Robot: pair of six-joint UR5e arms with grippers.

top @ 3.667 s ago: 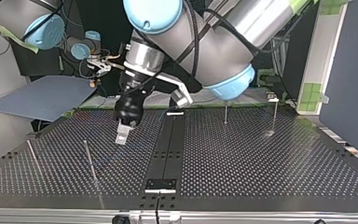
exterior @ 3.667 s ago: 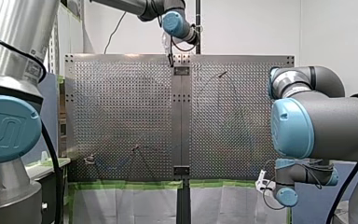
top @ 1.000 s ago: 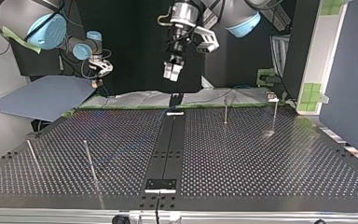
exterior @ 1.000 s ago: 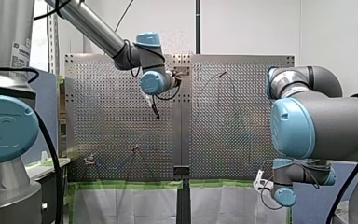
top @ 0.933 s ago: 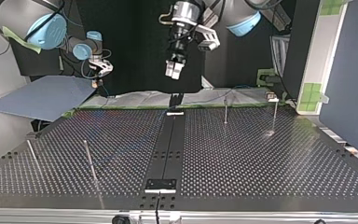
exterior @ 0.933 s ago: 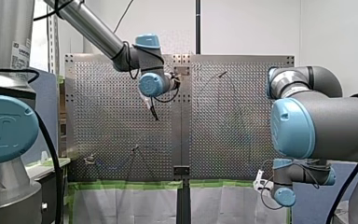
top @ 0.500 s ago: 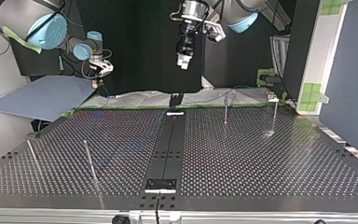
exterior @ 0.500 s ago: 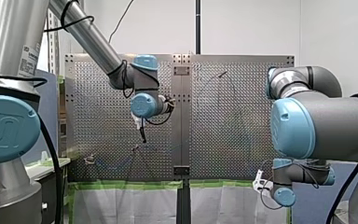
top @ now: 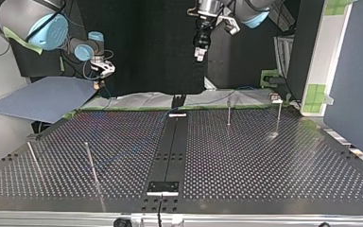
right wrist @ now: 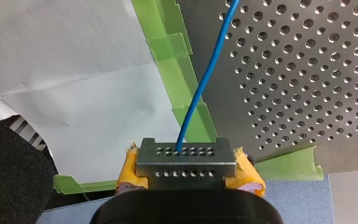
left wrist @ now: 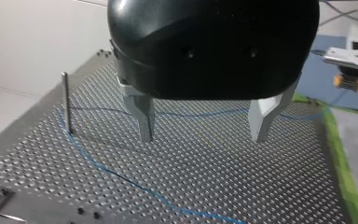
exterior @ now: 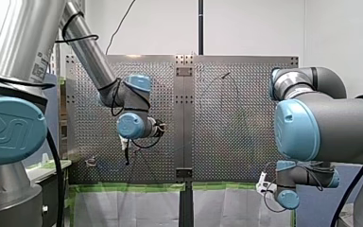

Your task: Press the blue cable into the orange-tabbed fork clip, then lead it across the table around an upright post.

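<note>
Broadly, the perforated worktop (exterior: 246,118) carries everything. My left arm comes in from the front view's left edge, and its left hand (exterior: 125,160) hangs over the lower left of the plate. Seen from its own wrist, that hand's metal fingers (left wrist: 140,114) stand wide apart with nothing between them, above the holes and not touching.

My right hand (right wrist: 186,163) sits off the worktop's edge, at the front view's lower right. Its yellow pads are clamped on the blue cable (right wrist: 205,79), which leads over the green tape (right wrist: 179,79) onto the plate. In the left wrist view the cable lies slack, passing around an upright post (left wrist: 65,102) and curving on past the open fingers. The orange-tabbed fork clip is too small to pick out, so I cannot tell whether the cable sits in it.

The step in hand looks like drawing back from the cable, already around the post. To do it well, I would draw straight back with the fingers open, clear of the strand and the post. I would close only once the hand is clear of the strand, with the right hand not pulling it taut.
</note>
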